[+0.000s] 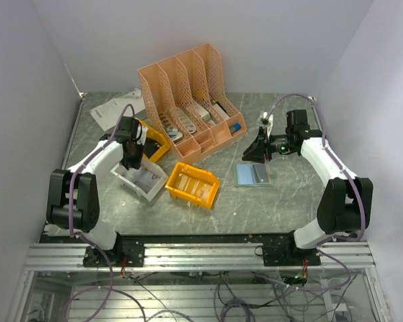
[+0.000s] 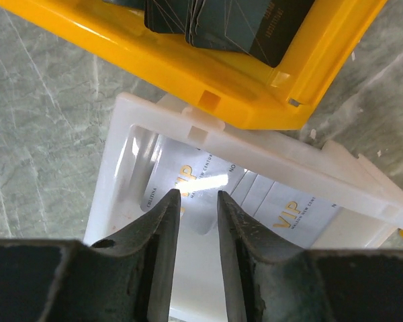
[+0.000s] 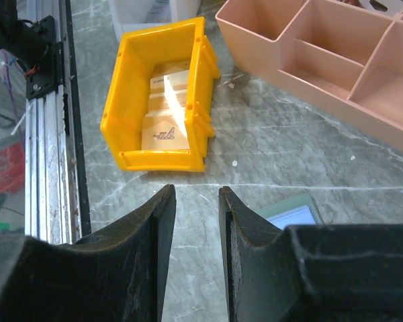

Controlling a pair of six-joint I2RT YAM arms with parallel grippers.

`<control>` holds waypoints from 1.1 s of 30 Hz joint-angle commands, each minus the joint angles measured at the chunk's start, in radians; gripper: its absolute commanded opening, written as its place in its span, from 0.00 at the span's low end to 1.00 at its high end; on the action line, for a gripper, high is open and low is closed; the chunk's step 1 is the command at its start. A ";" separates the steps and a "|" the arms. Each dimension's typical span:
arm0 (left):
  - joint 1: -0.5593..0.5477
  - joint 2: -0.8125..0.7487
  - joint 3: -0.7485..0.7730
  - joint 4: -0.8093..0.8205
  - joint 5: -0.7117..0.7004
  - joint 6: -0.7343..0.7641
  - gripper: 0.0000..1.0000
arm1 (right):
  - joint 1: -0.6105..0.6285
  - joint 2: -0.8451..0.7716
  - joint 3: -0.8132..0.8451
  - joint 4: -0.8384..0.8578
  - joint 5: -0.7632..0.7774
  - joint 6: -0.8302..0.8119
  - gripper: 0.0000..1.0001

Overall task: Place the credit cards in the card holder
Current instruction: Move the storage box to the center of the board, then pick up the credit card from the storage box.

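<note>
The card holder (image 1: 254, 174) lies open on the table right of centre, light blue inside; its corner shows in the right wrist view (image 3: 295, 213). Pale white-grey credit cards (image 2: 292, 215) printed "VIP" lie in a white bin (image 2: 282, 157). Tan-brown cards (image 3: 166, 124) lie in a yellow-orange bin (image 1: 193, 184). My left gripper (image 2: 198, 194) is open and empty, its tips just above the pale cards in the white bin (image 1: 140, 180). My right gripper (image 3: 196, 191) is open and empty above bare table, just beyond the holder in the top view (image 1: 255, 153).
A second yellow-orange bin (image 2: 188, 67) with dark cards (image 2: 235, 23) abuts the white bin's far side. A peach file organiser (image 1: 188, 100) stands at the back centre. A paper sheet (image 1: 114, 107) lies at the back left. A metal rail (image 3: 47, 134) runs along the near edge.
</note>
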 commanded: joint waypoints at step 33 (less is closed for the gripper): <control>-0.102 0.031 -0.040 0.080 -0.272 0.084 0.51 | -0.008 0.031 0.047 -0.075 -0.034 -0.062 0.33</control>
